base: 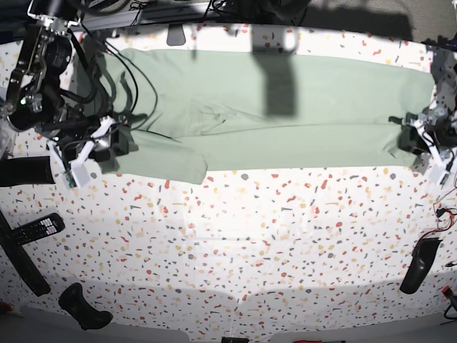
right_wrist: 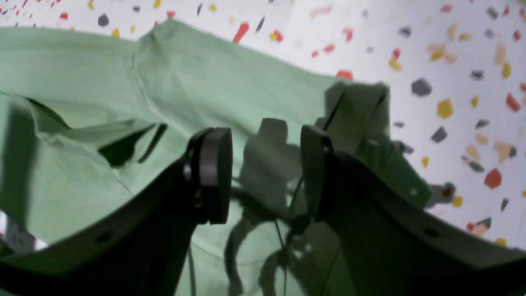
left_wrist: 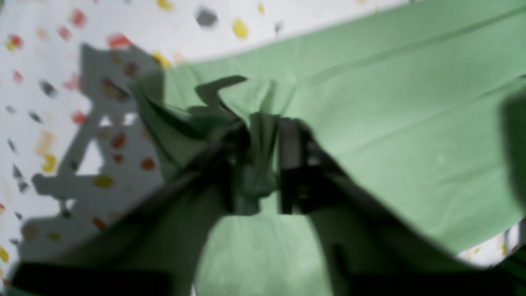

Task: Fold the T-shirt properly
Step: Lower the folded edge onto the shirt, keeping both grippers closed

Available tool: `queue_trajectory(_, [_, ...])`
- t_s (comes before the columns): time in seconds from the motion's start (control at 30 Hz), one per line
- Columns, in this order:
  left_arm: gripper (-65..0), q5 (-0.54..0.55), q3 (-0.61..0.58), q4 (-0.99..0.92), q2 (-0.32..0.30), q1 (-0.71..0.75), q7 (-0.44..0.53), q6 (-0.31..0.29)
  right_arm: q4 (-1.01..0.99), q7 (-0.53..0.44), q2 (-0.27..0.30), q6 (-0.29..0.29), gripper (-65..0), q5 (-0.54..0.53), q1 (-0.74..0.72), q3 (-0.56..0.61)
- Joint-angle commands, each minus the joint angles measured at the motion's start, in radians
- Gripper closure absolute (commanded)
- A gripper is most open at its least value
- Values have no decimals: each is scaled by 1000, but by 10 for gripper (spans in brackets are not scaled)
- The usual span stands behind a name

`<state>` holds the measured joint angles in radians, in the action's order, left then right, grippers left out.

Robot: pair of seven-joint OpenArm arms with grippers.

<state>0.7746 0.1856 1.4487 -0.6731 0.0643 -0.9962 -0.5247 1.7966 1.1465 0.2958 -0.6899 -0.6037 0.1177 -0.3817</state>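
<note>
The pale green T-shirt [base: 285,107] lies as a long band across the far part of the speckled table. My left gripper [left_wrist: 261,164] is at the shirt's end on the base view's right [base: 428,139]. A bunched fold of green cloth [left_wrist: 257,181] stands between its dark fingers and touches both. My right gripper [right_wrist: 267,172] is at the other end of the shirt, on the base view's left [base: 89,153]. It is open over the T-shirt [right_wrist: 164,82], with nothing between its pads [right_wrist: 213,172]. A raised fold sits just beyond it.
A black remote [base: 39,229] lies at the table's left edge, with a black handle-like object [base: 86,307] below it. Another black object [base: 418,264] is at the right edge. Cables [base: 143,93] trail over the shirt's left part. The terrazzo tabletop [base: 250,236] fills the near half.
</note>
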Motion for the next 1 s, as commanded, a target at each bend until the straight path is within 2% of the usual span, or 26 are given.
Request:
queue_trajectory(0.0, [-198, 11, 12, 17, -23, -11, 16, -3, 20, -19, 12, -8, -266, -26, -14, -4])
queue_trajectory(0.07, [-218, 11, 12, 17, -24, 0, 16, -3, 20, -22, 14, -8, -266, -38, -16, -5])
queue_trajectory(0.23, [-218, 12, 12, 17, -23, 4, 29, -3, 20, -41, 15, -8, -266, -108, -27, -5])
queue_trajectory(0.4, [-218, 13, 12, 17, -23, 2, 71, -3, 20, -43, 14, -8, -265, -329, -82, -5])
queue_trajectory(0.47, [-218, 13, 12, 17, -23, 2, 79, -3, 20, -47, 14, -8, -265, -378, -114, -5])
queue_trajectory(0.67, [-218, 12, 12, 17, -14, 0, 165, -3, 20, -72, 11, -8, -265, -283, -219, -4])
queue_trajectory(0.83, [-218, 9, 12, 17, 10, 0, 156, -3, -26, -149, 11, -8, -265, -117, -237, -4])
queue_trajectory(0.97, [-218, 8, 12, 17, 33, 0, 156, -3, -119, -131, 11, -8, -265, -15, -237, -4])
